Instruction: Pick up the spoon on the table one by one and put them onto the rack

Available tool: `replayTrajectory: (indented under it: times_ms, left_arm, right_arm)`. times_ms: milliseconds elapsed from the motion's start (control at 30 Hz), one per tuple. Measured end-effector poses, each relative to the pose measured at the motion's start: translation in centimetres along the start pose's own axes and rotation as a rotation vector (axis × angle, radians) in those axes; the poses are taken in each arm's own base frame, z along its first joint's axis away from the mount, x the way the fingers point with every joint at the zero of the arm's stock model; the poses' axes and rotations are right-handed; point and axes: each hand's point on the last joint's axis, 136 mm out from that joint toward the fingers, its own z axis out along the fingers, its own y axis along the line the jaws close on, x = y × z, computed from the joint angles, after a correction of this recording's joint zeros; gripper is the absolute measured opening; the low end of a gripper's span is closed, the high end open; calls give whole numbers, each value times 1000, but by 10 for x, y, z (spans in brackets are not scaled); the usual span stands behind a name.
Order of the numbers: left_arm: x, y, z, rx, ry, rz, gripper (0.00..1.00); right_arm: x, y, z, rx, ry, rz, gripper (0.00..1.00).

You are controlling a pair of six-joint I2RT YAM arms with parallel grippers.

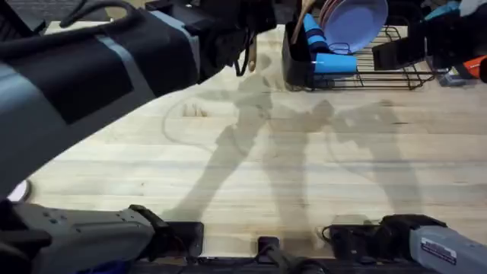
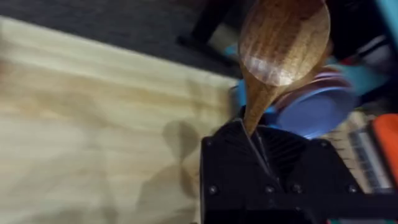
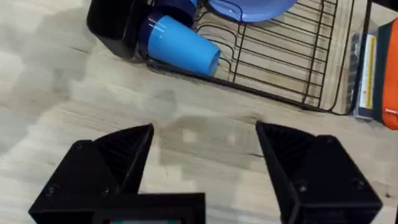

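Note:
My left gripper (image 2: 255, 134) is shut on the slim neck of a brown wooden spoon (image 2: 283, 40), whose oval bowl points away from the fingers. In the overhead view the left arm reaches across the far side of the table (image 1: 228, 175), and the spoon (image 1: 252, 57) hangs just left of the rack's black caddy (image 1: 295, 61). A second brown wooden handle (image 1: 304, 11) stands up in that caddy. The black wire rack (image 1: 388, 72) sits at the far right. My right gripper (image 3: 205, 162) is open and empty over bare table, a little in front of the rack (image 3: 280, 68).
The rack holds a blue cup (image 1: 335, 62) lying on its side, seen closer as the cup (image 3: 183, 46), and purple plates (image 1: 354, 19) standing upright. An orange-and-white object (image 3: 379, 68) lies to the right of the rack. The wooden tabletop spreads wide in the middle.

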Motion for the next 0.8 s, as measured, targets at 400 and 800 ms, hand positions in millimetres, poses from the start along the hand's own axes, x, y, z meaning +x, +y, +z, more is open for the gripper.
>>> replayTrajectory:
  times_ms: [400,800]
  left_arm:
    - [-34,-51,-8,247,-108,-43,43]
    - [-23,-108,-7,453,-171,44,43]
  right_arm:
    - [0,0,0,0,0,0,994]
    - [0,0,0,0,0,0,994]
